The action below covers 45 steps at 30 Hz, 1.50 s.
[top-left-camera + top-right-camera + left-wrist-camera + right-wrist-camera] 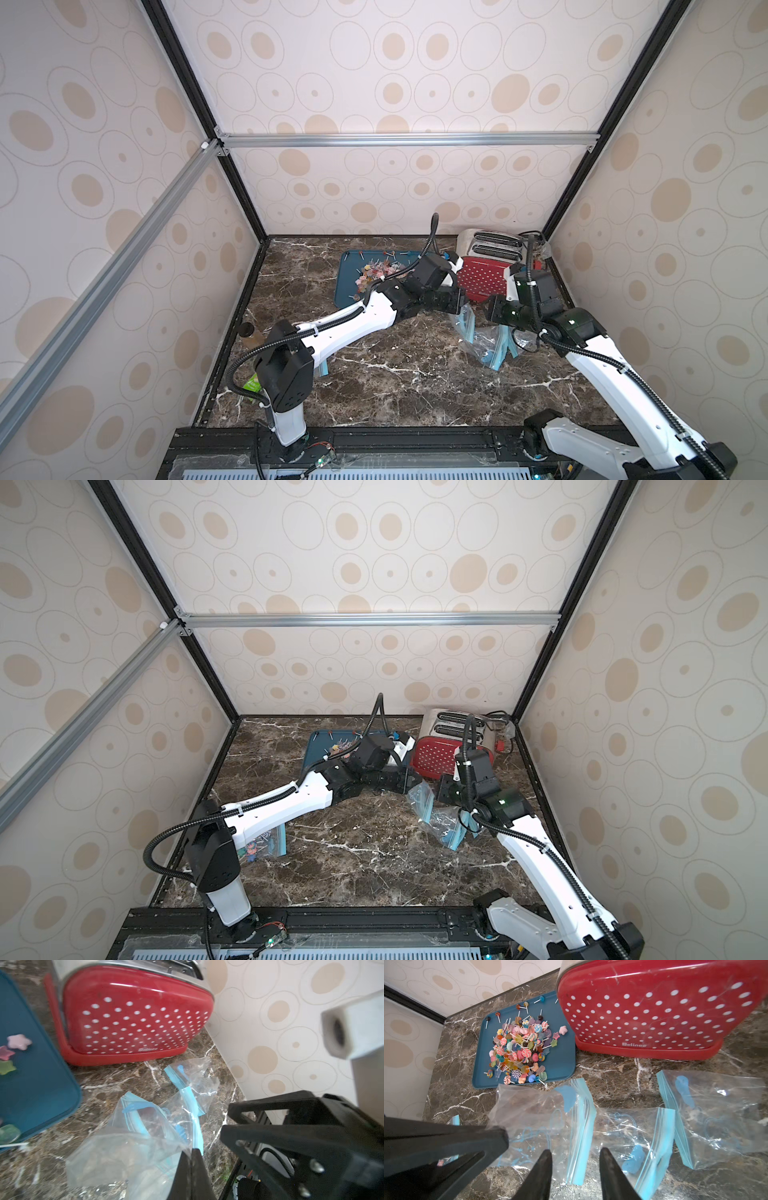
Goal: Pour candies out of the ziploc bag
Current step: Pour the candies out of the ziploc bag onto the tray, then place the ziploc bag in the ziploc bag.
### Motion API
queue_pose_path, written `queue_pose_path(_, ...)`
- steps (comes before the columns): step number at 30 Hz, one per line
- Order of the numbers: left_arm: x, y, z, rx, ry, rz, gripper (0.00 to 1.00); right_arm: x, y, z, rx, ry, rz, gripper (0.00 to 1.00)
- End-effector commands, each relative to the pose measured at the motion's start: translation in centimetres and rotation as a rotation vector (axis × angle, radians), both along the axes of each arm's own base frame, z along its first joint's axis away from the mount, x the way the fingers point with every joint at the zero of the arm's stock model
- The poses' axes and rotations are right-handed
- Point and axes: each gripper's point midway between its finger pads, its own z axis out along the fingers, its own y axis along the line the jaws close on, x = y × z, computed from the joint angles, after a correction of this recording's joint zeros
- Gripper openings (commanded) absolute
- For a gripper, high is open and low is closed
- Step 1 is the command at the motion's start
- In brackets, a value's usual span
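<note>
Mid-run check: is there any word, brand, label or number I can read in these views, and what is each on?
"Belinee": white lettering low on the side of the red polka-dot toaster, clear in the right wrist view; the left wrist view blurs it.
Green packet beside the left arm's base: it carries print, too small to read.
Ziploc bags: blue printed outlines only, no legible words.
</note>
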Motion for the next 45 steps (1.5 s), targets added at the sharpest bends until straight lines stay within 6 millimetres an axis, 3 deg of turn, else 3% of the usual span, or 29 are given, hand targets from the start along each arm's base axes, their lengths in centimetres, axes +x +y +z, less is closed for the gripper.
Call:
queue_pose_path(1,1.4,-2.2,3.9,-0.120,-0.047,0.027,0.00,-1.2,-1.5,-0.9,-0.063,0.028,-0.025,0.41)
queue_pose_path(5,2.7,-4.9,3.6,-0.169,-0.049,0.020,0.00,-2.0,-3.0,-0.3,-0.099,0.014,-0.070,0.41)
queue_pose_path(8,3.8,-6.4,2.3,-0.167,-0.049,0.020,0.00,-2.7,-4.3,0.2,-0.131,0.007,-0.122,0.41)
queue_pose_path(10,4.3,-7.4,0.6,-0.160,-0.032,0.015,0.00,-3.1,-5.1,0.4,-0.146,0.001,-0.156,0.41)
queue_pose_path(14,5.1,-9.3,-4.7,-0.149,0.041,0.010,0.00,-3.6,-5.8,1.1,-0.154,-0.024,-0.179,0.43)
queue_pose_path(18,5.5,-9.7,-8.9,-0.112,0.092,0.025,0.00,-3.8,-6.0,1.3,-0.165,-0.019,-0.176,0.42)
queue_pose_path(21,5.3,-9.3,-9.9,-0.085,0.098,0.028,0.00,-3.9,-5.9,1.2,-0.163,-0.018,-0.171,0.43)
queue_pose_path(22,5.2,-9.1,-9.9,-0.076,0.094,0.029,0.05,-3.9,-5.9,1.3,-0.161,-0.020,-0.171,0.43)
queue_pose_path(24,5.1,-8.4,-9.9,-0.050,0.083,0.036,0.30,-3.8,-5.8,1.2,-0.158,-0.019,-0.169,0.42)
queue_pose_path(26,4.9,-7.6,-9.7,-0.022,0.068,0.046,0.46,-3.7,-5.6,1.0,-0.155,-0.014,-0.163,0.43)
queue_pose_path(29,4.7,-6.5,-9.2,0.021,0.047,0.053,0.61,-3.7,-5.4,0.8,-0.146,-0.010,-0.158,0.43)
queue_pose_path(33,4.3,-5.1,-7.8,0.070,0.023,0.061,0.73,-3.6,-5.1,0.5,-0.140,0.000,-0.147,0.43)
queue_pose_path(37,4.0,-2.7,-6.0,0.155,-0.013,0.093,0.93,-3.4,-4.2,-0.1,-0.121,0.019,-0.103,0.43)
queue_pose_path(38,4.1,-1.6,-5.4,0.189,-0.029,0.114,0.99,-3.3,-3.7,-0.3,-0.111,0.028,-0.078,0.43)
queue_pose_path(40,3.9,1.0,-4.7,0.272,-0.051,0.157,0.99,-3.1,-2.4,-0.9,-0.086,0.057,-0.008,0.43)
queue_pose_path(45,3.6,10.5,-4.2,0.397,-0.002,0.319,0.99,-2.4,2.1,-2.9,0.006,0.141,0.155,0.42)
